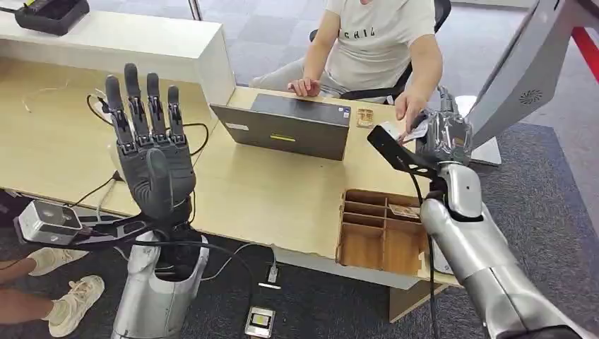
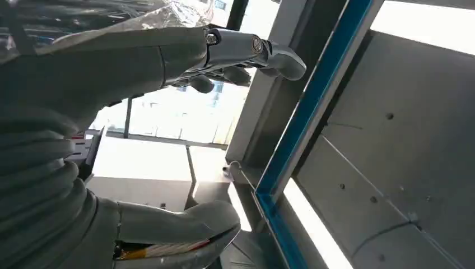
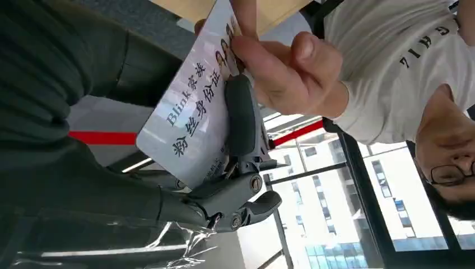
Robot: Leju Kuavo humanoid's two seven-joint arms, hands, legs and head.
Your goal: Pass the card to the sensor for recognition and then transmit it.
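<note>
The right robot hand (image 3: 241, 168) holds the card (image 3: 190, 120) at the frame's right (a person's hand (image 3: 285, 73) pinches it too). The left robot hand (image 1: 152, 152) is raised, spread, holding nothing. Handover looks underway; release remains.

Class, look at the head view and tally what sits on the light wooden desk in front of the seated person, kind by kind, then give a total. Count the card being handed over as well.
Laptop: 1
Wooden compartment tray: 1
Small wooden block: 1
Card, held by the right hand and the person's hand: 1
Total: 4
</note>
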